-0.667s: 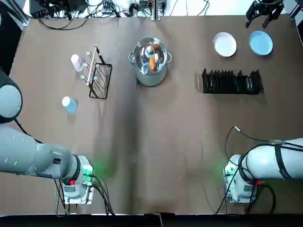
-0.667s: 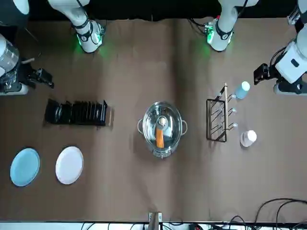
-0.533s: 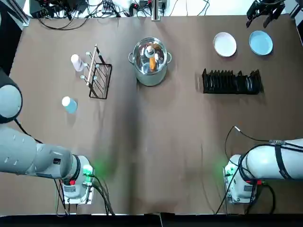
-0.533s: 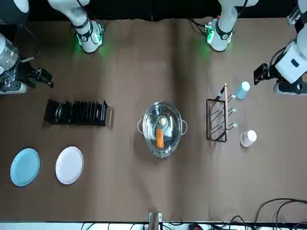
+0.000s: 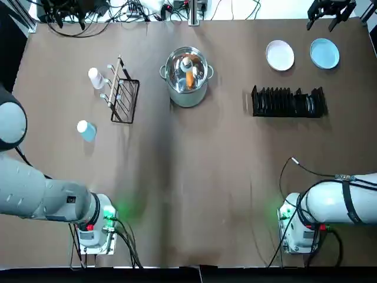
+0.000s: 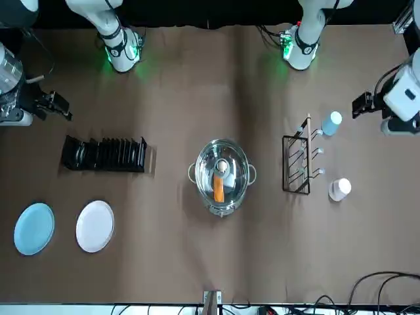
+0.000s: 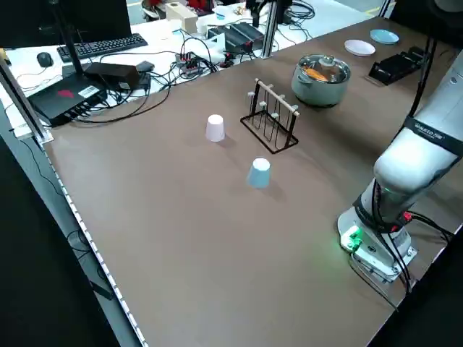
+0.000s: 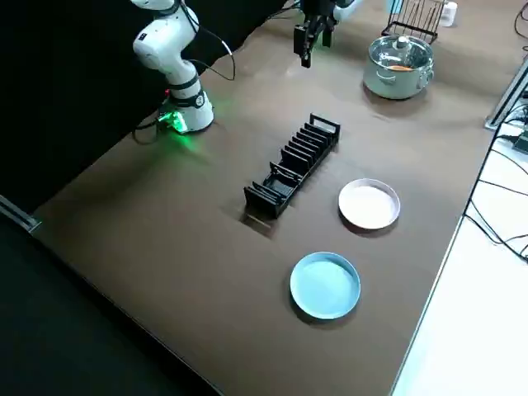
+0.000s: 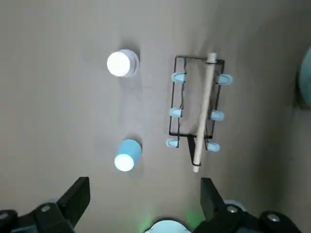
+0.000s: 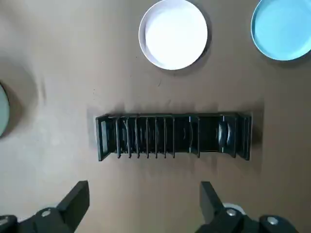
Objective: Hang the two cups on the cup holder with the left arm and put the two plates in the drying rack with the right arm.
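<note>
Cups: the light blue cup stands on the table nearer the robot, beside the cup holder; the white cup stands farther out, also beside the holder and apart from it. Neither cup touches a peg. The cup holder's pale bar carries pale blue-tipped pegs.

Drying rack: it lies on the robot's right half of the table, its slots unoccupied. Beyond it, flat on the table, are the white plate and the light blue plate, side by side and apart.

Steel pot: it stands between holder and rack and contains an orange item.

Left gripper: raised above the cup area, fingers spread, holding nothing.

Right gripper: raised above the rack, fingers spread, holding nothing.

No legible writing or brand marking appears on any task item.
</note>
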